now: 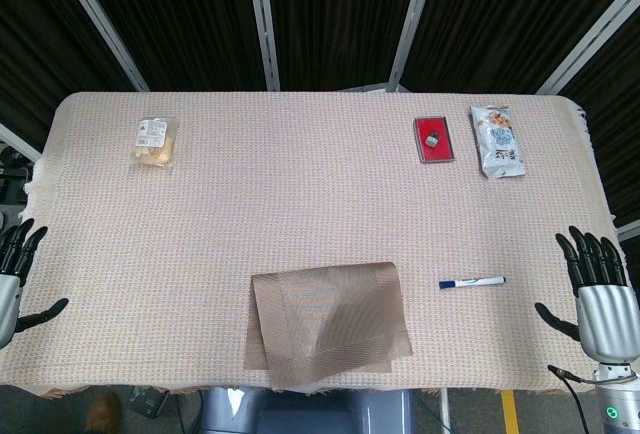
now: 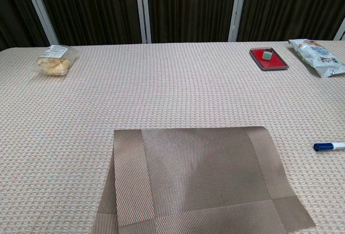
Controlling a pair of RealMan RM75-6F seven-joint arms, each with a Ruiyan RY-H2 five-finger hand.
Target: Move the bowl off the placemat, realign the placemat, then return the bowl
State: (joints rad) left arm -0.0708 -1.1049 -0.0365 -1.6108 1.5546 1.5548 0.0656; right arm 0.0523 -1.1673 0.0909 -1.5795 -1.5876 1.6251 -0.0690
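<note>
At the near edge of the table (image 1: 300, 194) we see the placemat (image 1: 328, 324), folded over along its far edge and skewed, long axis running left to right. No bowl shows in either view. Our left hand (image 1: 14, 272) and right hand (image 1: 598, 294) hover at the table's left and right edges, fingers spread, holding nothing. We judge the left hand better placed for the placemat's left side, though both lie well apart from it.

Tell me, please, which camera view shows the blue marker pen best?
The head view: the marker pen lies whole on the tablecloth, right of the placemat. The chest view cuts it at the right edge, showing only its blue cap end.
</note>
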